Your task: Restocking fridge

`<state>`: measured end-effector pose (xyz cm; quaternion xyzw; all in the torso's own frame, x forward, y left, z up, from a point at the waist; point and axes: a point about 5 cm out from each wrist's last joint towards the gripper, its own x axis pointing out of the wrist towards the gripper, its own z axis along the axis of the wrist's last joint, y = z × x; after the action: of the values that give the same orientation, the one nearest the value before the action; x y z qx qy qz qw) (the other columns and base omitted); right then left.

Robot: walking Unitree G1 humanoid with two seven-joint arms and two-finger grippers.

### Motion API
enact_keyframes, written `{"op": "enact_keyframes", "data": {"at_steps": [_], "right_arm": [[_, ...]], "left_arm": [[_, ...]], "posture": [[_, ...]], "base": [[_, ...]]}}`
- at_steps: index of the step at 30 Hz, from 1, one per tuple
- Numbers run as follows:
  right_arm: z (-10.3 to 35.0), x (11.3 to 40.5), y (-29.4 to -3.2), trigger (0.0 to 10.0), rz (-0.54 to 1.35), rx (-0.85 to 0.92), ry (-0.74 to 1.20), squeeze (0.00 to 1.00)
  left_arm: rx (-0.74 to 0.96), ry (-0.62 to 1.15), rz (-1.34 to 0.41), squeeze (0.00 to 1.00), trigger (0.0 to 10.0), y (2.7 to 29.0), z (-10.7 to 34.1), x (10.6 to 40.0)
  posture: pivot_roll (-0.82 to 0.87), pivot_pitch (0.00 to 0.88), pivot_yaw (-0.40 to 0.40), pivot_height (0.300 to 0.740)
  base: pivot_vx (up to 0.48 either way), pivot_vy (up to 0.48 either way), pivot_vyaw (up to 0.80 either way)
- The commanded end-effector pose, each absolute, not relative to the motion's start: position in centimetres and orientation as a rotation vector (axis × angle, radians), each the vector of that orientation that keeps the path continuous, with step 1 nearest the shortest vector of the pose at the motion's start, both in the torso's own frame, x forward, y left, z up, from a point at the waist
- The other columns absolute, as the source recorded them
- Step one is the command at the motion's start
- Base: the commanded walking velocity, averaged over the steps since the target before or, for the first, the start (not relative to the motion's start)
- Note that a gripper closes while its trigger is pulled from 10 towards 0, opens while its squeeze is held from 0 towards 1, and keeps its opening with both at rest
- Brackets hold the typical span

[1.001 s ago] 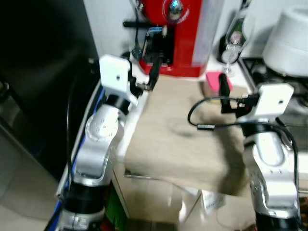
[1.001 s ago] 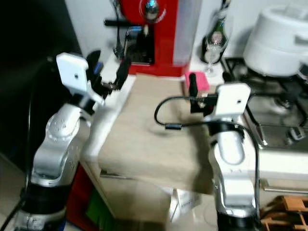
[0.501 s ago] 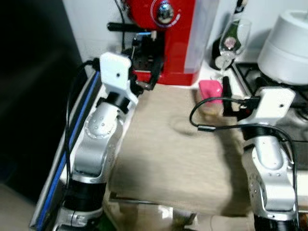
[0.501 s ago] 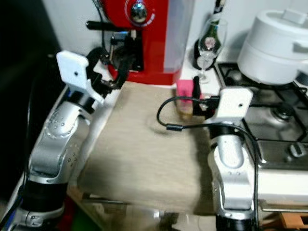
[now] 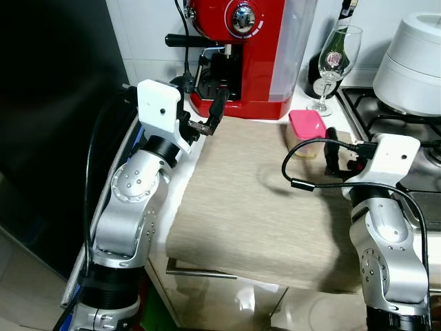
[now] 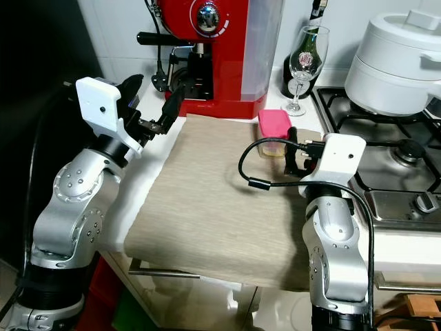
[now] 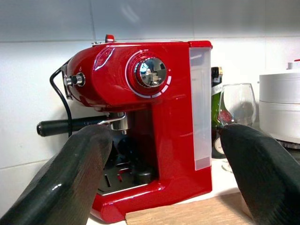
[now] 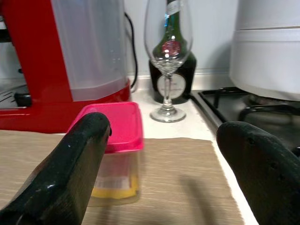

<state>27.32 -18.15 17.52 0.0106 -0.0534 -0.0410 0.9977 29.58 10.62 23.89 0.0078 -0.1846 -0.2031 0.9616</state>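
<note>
Container (image 5: pixel 306 134) with a pink lid sits on the beige mat (image 6: pixel 220 200), at about ten o'clock of the right gripper (image 8: pixel 164 173), whose fingers are spread. It looks light, stiff and smooth; grip its clear sides below the lid. A wine glass (image 5: pixel 334 65) just behind is fragile. The left gripper (image 7: pixel 164 178), spread, faces the coffee machine (image 7: pixel 150 122).

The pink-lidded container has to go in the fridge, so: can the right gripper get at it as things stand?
Probably yes. The right gripper is open just short of the pink-lidded container, with bare mat between them.
</note>
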Motion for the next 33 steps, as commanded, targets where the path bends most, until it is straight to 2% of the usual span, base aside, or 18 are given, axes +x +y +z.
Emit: {"op": "enact_keyframes", "data": {"at_steps": [1,11,33], "right_arm": [[18.2,27.2,-17.5,10.0,-0.049,0.016,-0.120,0.00],[19.4,27.0,-16.7,10.0,0.000,-0.076,-0.140,0.00],[19.1,28.4,-16.2,10.0,-0.015,-0.043,-0.094,0.00]], "left_arm": [[0.017,-0.370,-0.409,0.00,10.0,10.9,24.0,29.3],[0.010,-0.363,-0.404,0.00,10.0,10.7,23.9,28.9],[-0.034,-0.383,-0.395,0.00,10.0,10.4,24.3,28.8]], "posture": [[-0.09,0.031,0.048,0.740],[-0.10,0.040,0.032,0.740],[-0.10,0.044,0.010,0.740]], "base": [[0.000,0.000,0.00],[0.000,0.000,0.00],[0.000,0.000,0.00]]}}
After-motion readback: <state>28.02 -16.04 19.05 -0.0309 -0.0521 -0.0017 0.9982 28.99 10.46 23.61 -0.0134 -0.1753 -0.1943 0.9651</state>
